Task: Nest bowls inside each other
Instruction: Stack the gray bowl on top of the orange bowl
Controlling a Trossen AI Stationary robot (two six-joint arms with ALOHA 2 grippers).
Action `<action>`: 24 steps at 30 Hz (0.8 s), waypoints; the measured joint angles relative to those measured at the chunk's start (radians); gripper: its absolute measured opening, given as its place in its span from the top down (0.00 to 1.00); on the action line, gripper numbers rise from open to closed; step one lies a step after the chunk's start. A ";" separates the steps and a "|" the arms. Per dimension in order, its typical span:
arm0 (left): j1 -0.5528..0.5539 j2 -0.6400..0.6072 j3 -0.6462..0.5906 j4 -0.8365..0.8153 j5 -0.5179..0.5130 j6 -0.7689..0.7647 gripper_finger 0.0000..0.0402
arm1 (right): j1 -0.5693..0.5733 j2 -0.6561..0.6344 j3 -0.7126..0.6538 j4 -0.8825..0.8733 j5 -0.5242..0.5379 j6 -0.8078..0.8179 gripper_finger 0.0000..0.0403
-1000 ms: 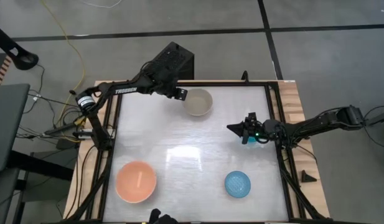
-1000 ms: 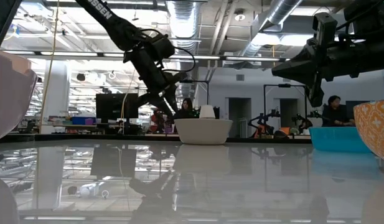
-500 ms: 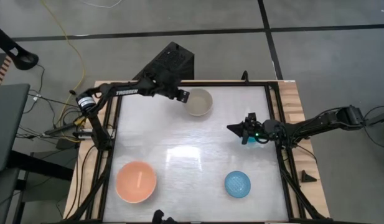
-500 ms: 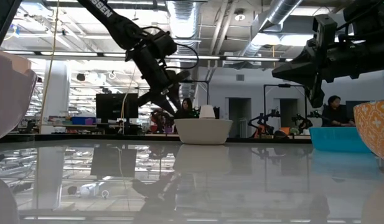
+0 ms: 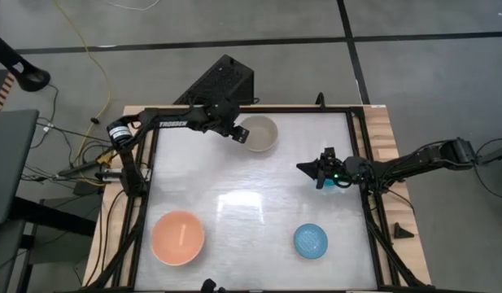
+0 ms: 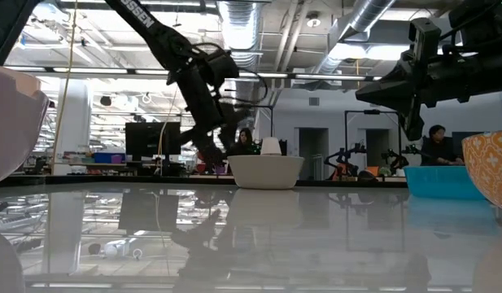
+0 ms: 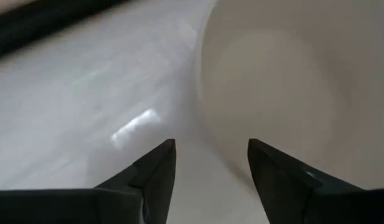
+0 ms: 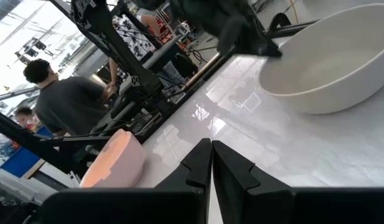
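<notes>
High view: at twelve o'clock the left fingers (image 5: 234,134) gape wide beside the cream bowl (image 5: 259,133), probably stiff, smooth and slippery, best pinched across its rim.

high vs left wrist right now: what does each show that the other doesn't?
Only the high view: the salmon-pink bowl, the light blue bowl, and the right gripper parked over the table's right edge beside a teal bowl.

Only the left wrist view: the gap between the left gripper's fingers, standing open with nothing between them.

Both: the cream-white bowl, empty, with the left gripper just beside its rim.
</notes>
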 joint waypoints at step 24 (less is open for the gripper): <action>-0.024 0.017 0.000 -0.127 0.182 0.002 0.97 | 0.136 0.000 0.000 -0.012 0.031 0.007 0.88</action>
